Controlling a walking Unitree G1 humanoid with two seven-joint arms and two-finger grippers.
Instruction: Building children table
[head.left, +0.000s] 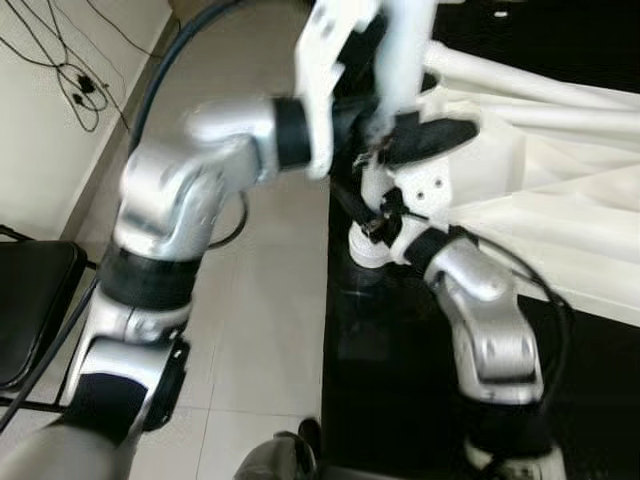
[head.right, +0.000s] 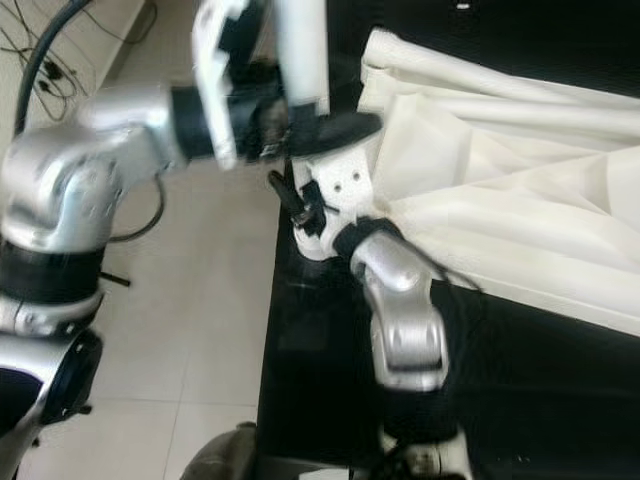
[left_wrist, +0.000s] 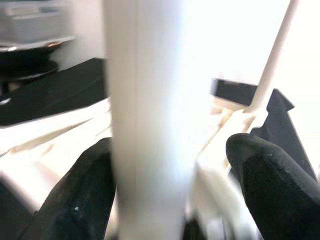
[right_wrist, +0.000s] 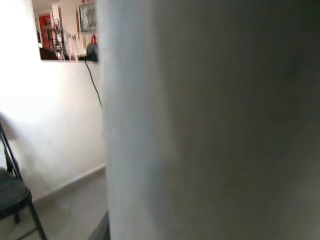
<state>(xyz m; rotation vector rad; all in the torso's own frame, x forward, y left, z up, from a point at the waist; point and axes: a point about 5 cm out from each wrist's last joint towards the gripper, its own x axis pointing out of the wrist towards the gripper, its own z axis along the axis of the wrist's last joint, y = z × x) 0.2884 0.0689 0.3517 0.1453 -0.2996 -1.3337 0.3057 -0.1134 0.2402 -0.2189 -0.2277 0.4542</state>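
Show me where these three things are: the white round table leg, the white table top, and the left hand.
white round table leg (head.right: 300, 55), right eye view, middle of the shaft.
white table top (head.right: 520, 200), right eye view, bare underside surface.
left hand (left_wrist: 170, 195), left wrist view, between the two black fingertips.

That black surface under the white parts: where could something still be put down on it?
The black surface looks bare along its near edge, between the tiled floor and the right arm. Around the white leg and bracket it is crowded: the left end effector is there, and white panels cover the far side.
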